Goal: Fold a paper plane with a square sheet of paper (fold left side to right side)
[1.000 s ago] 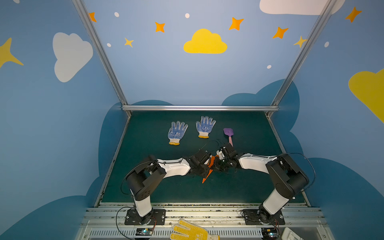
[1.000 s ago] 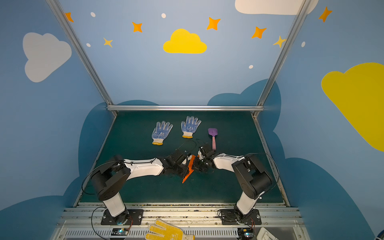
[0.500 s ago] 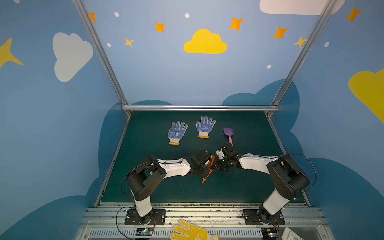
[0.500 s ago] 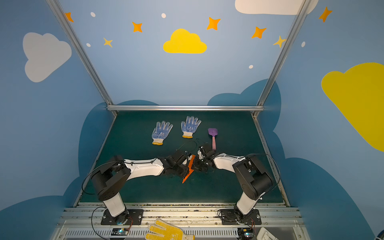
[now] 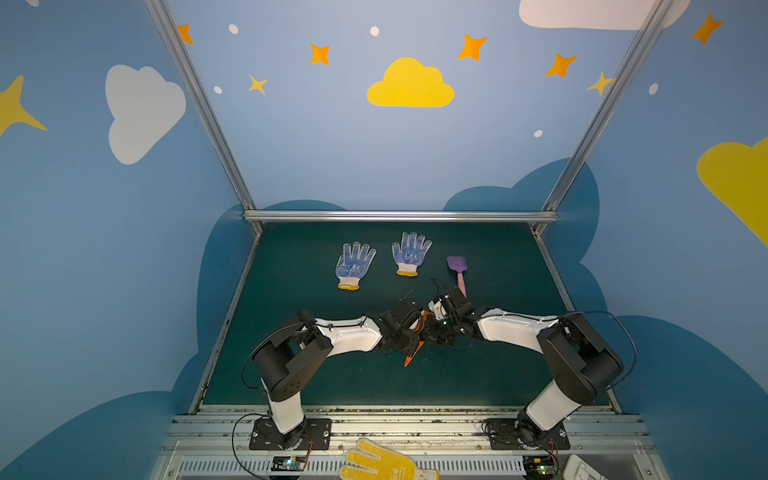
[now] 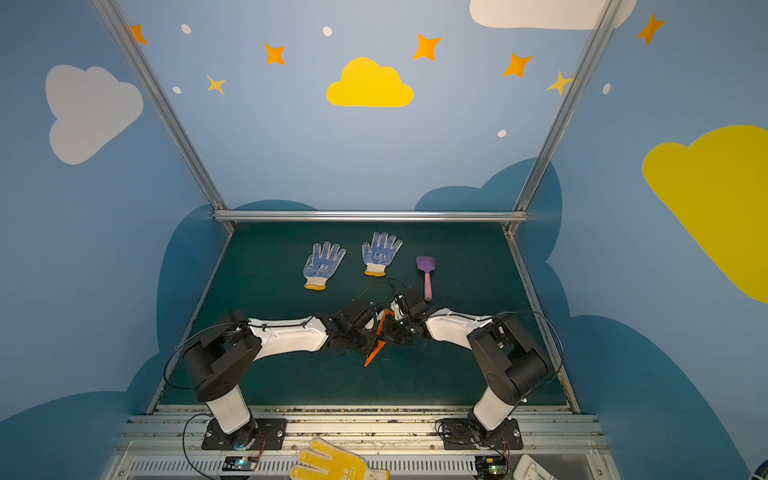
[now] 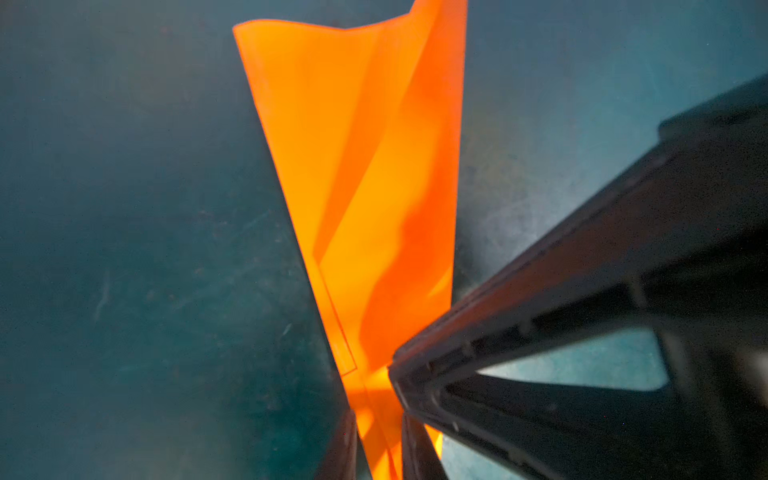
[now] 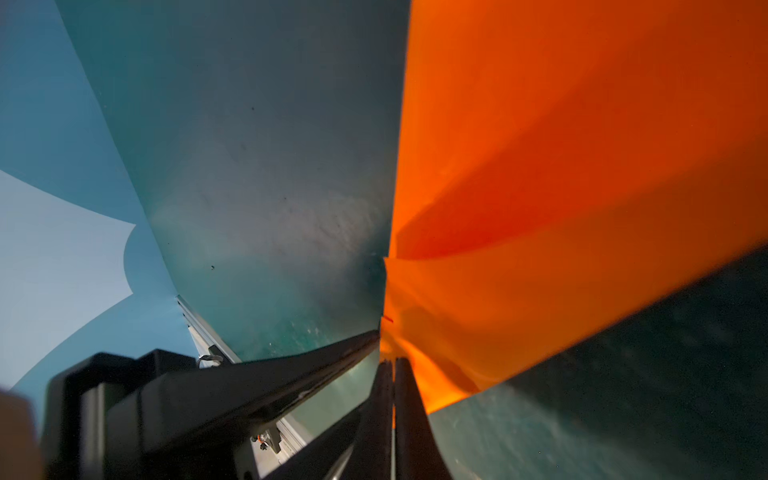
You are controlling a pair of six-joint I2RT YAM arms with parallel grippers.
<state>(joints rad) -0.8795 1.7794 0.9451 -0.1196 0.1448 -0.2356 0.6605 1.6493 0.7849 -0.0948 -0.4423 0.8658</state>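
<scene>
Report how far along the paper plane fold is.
Done: the sheet is already a narrow, creased paper plane, its pointed tip toward the near edge of the green mat in both top views. In hand: the right gripper pinches it mid-mat, the left gripper still part open around it. Left: probably only shaping the wings and setting it down.

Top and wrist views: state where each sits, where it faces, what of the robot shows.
Top views: high over the front edge, facing down and back across the table; left arm and right arm whole.
Left wrist: on the left arm, facing along the left gripper at the paper plane; right gripper intrudes.
Right wrist: on the right arm, facing along the right gripper; left gripper intrudes.
Shared: the paper plane.
</scene>
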